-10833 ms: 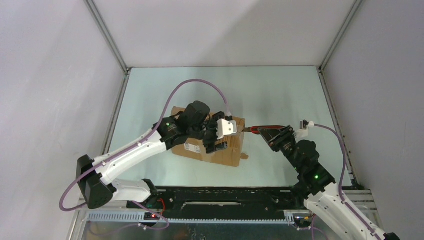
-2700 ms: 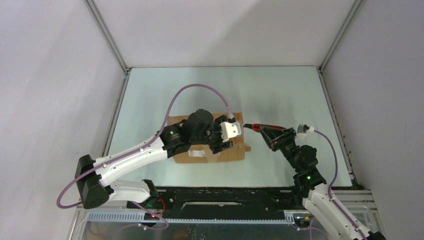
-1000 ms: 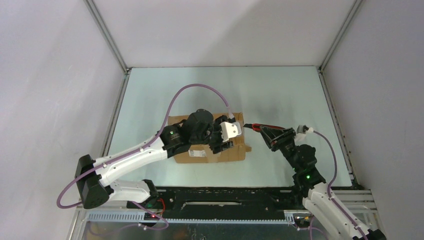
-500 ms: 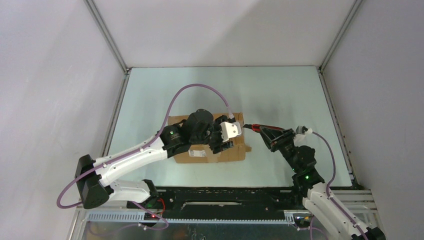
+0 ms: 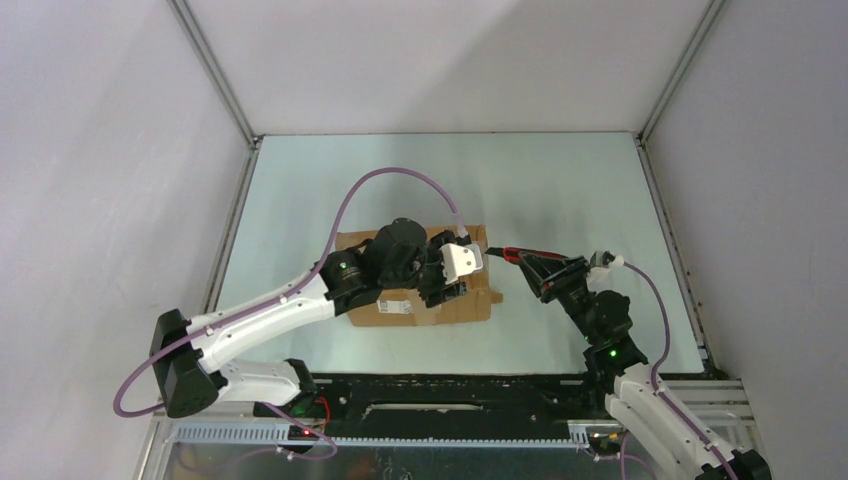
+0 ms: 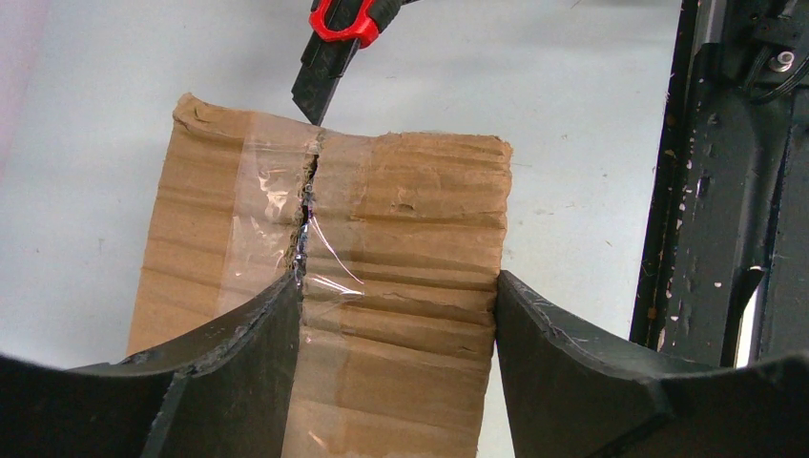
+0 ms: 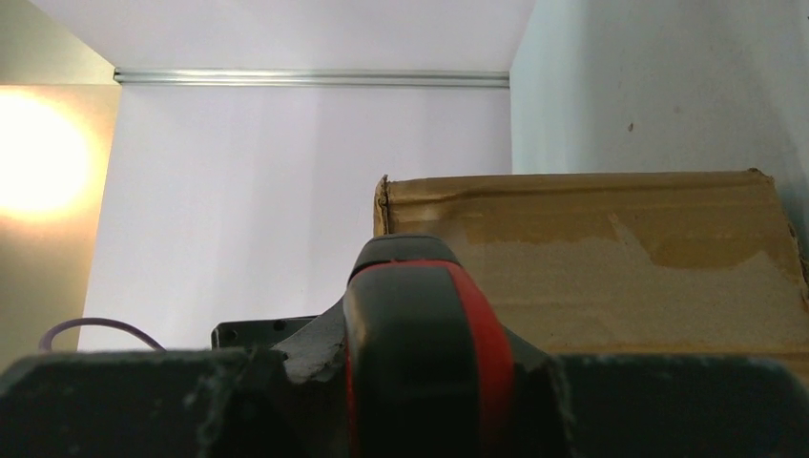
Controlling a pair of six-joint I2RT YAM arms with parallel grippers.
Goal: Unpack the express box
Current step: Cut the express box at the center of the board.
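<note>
Utility knife [image 5: 518, 254]: red and black handle, centre-right of the overhead view, blade end pointing left. In the left wrist view it sits top centre, with the dark tip angled down-left. In the right wrist view its red butt fills the bottom centre.

Table [image 5: 560, 180]: pale green, matte.

Walls [image 5: 440, 60]: grey-white, on three sides. Aluminium posts [image 5: 215, 75] in the far corners.

Black rail [image 5: 450, 385] along the bottom edge.

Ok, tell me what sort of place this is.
Probably a robot test cell in a lab: blank grey panel walls in aluminium framing enclose a pale table, the left arm and right arm are bolted at its near edge, and the work is one express box.
</note>
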